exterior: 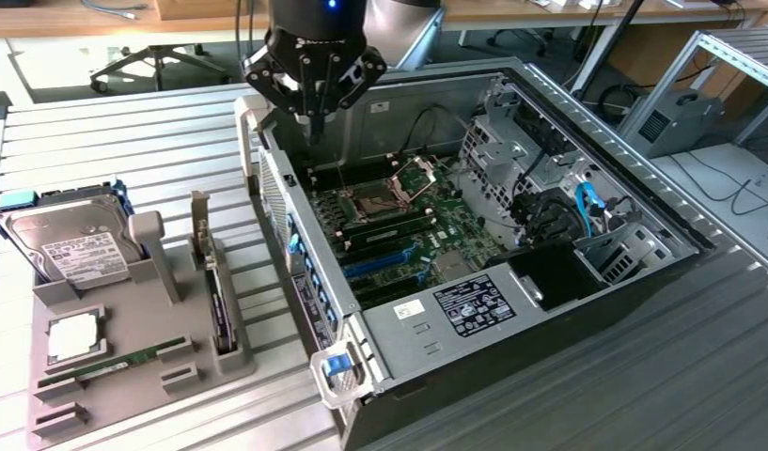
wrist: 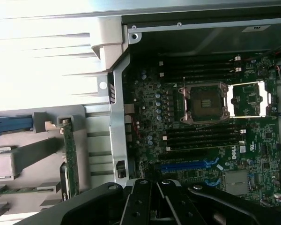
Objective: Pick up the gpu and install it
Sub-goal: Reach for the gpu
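Gripper (exterior: 317,127) pressed together, empty, over computer case (exterior: 402,338) edge. gpu (exterior: 218,299) upright in holder (exterior: 143,324). Best grip: top edge, squarely, fingers spread first.

The arm (exterior: 402,19) is cut off by the exterior view's upper edge above the gripper (exterior: 316,127). The gpu (exterior: 217,301) is seen edge-on in its grey holder (exterior: 146,348), so its face cannot be made out (in the wrist view one end is hidden behind the gripper's black body). The label print on the hard drive (exterior: 76,249) is too small to be read
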### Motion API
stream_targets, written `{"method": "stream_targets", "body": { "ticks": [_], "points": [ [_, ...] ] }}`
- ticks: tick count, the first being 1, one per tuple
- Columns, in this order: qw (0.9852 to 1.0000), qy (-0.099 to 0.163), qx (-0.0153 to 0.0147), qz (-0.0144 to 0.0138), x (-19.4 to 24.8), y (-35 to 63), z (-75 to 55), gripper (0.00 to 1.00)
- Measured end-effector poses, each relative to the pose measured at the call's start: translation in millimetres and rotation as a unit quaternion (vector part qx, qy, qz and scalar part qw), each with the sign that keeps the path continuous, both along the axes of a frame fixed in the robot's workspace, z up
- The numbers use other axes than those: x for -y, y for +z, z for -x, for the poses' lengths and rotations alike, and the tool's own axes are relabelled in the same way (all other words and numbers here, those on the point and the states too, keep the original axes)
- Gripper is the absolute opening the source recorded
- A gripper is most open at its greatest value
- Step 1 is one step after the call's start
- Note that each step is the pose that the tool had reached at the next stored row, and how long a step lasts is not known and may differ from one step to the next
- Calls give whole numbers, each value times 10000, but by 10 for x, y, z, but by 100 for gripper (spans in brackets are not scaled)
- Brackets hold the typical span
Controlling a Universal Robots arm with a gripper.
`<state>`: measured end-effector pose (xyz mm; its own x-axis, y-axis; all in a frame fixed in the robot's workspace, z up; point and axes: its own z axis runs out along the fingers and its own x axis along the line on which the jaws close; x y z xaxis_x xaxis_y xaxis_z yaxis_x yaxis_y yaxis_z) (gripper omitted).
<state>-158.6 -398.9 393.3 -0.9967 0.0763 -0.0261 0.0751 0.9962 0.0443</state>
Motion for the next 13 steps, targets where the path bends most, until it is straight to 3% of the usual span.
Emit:
{"method": "stream_targets", "body": {
  "ticks": [13],
  "points": [
    [10000, 0, 0, 0, 0, 0, 56, 11]
  ]
}}
